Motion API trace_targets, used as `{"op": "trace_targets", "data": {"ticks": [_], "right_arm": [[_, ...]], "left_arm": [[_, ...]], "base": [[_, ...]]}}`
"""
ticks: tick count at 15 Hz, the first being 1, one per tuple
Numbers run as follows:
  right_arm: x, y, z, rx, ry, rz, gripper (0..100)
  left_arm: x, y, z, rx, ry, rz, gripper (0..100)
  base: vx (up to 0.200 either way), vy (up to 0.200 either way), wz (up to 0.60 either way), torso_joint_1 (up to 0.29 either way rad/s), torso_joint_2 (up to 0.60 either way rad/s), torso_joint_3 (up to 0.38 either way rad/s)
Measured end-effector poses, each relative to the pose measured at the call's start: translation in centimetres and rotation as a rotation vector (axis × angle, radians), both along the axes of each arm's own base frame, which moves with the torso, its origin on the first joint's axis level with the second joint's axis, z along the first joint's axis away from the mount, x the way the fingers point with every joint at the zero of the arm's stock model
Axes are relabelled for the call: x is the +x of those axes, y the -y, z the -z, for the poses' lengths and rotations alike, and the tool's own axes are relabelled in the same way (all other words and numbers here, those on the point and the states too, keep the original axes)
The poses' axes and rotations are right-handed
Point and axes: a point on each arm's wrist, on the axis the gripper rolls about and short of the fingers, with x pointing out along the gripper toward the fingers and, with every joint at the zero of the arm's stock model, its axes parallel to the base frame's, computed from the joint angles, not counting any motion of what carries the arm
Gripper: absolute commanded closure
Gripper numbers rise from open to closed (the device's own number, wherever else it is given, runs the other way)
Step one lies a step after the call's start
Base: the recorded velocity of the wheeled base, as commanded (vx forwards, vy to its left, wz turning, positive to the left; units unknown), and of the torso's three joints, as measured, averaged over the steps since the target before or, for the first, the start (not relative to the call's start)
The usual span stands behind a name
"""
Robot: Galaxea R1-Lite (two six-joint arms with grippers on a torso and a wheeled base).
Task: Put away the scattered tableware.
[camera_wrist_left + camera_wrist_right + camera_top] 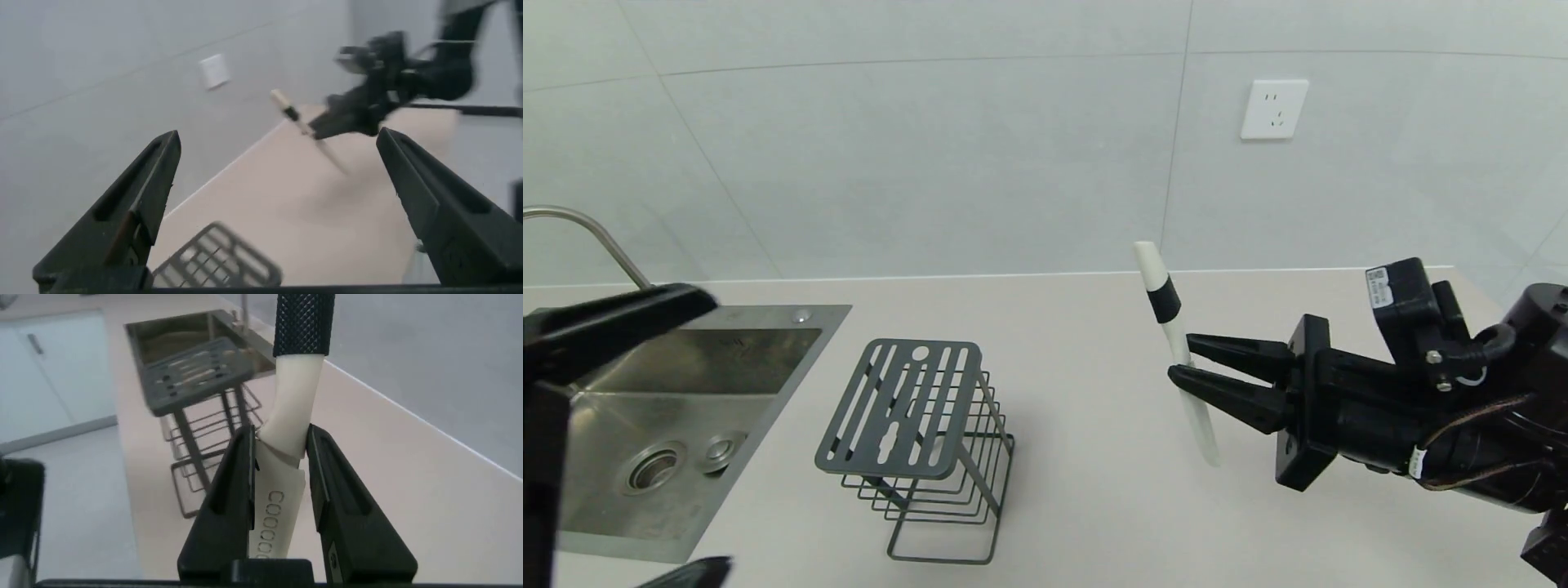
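A white knife (1164,300) with a black band on its handle hangs upright above the counter, blade down. My right gripper (1180,357) is shut on it just below the band. The right wrist view shows the fingers (237,482) clamped on the knife (290,400). A dark grey wire rack (907,408) with a slotted top stands on the counter to the left of the knife. My left gripper (278,163) is open and empty, raised over the sink area. Past it are the rack (216,257), the knife (286,106) and the right gripper (323,126).
A steel sink (662,408) with a curved faucet (580,224) is set into the counter's left end, next to the rack. A tiled wall with a white socket (1274,109) runs along the back. Bare beige counter (1094,490) lies between rack and knife.
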Motion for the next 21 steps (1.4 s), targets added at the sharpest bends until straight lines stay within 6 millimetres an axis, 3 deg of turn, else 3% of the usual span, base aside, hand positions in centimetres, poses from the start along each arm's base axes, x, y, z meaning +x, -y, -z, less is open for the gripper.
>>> {"op": "trace_targets", "data": {"ticks": [4, 11, 17, 21], "right_arm": [[-0.7, 0.2, -1.1, 0.052, 0.096, -0.052, 100], [-3.5, 0.9, -1.3, 0.064, 0.131, -0.106, 100], [-5.2, 2.2, -0.6, 0.034, 0.143, -0.132, 100], [-5.4, 2.3, -0.9, 0.043, 0.16, -0.133, 100]], "left_arm": [[5.2, 3.9, 1.0, 0.055, 0.01, 0.218, 0], [10.5, 11.9, 2.1, 0.009, -0.102, 0.417, 0], [11.9, 17.8, 2.0, -0.11, -0.157, 0.503, 0], [12.3, 20.0, 1.8, -0.158, -0.161, 0.49, 0]], "base": [[0.0, 0.0, 0.0, 0.0, 0.0, 0.0], [0.0, 0.0, 0.0, 0.0, 0.0, 0.0], [0.0, 0.0, 0.0, 0.0, 0.0, 0.0], [0.0, 0.0, 0.0, 0.0, 0.0, 0.0]]}}
